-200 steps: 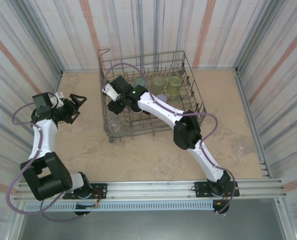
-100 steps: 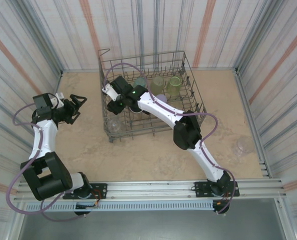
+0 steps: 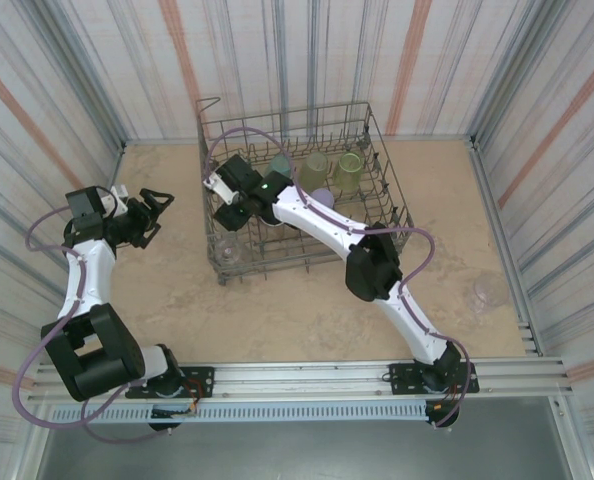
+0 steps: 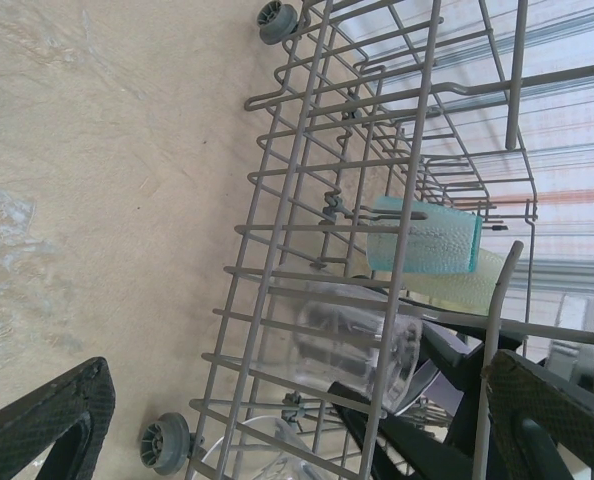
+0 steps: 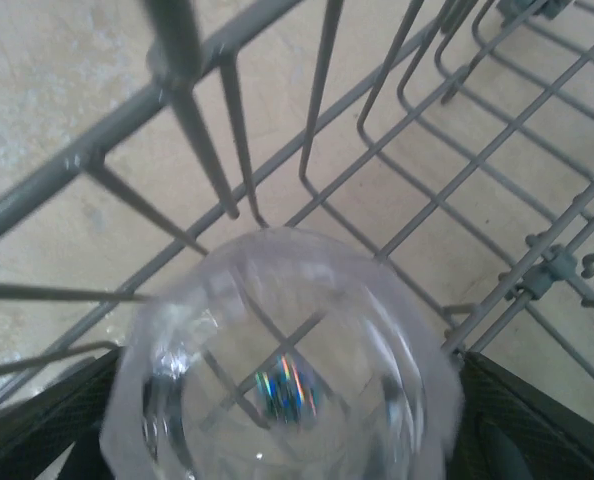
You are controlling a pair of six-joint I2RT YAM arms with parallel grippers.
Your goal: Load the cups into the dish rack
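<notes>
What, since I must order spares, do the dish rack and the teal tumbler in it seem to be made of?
The dish rack looks like thin grey metal wire with a dull, possibly coated finish: slim rods joined at crossings. The teal tumbler looks like translucent plastic, finely textured, light passing through; tinted glass remains possible.

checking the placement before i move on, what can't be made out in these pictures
- Right wrist view: clear cup blurred, its lower part cut by the bottom edge; whether the right hand touches it cannot be told.
- Top view: that hand's fingertips hidden behind its own wrist and dish rack wires.
- Top view: purple cup partly covered by the right arm.
</notes>
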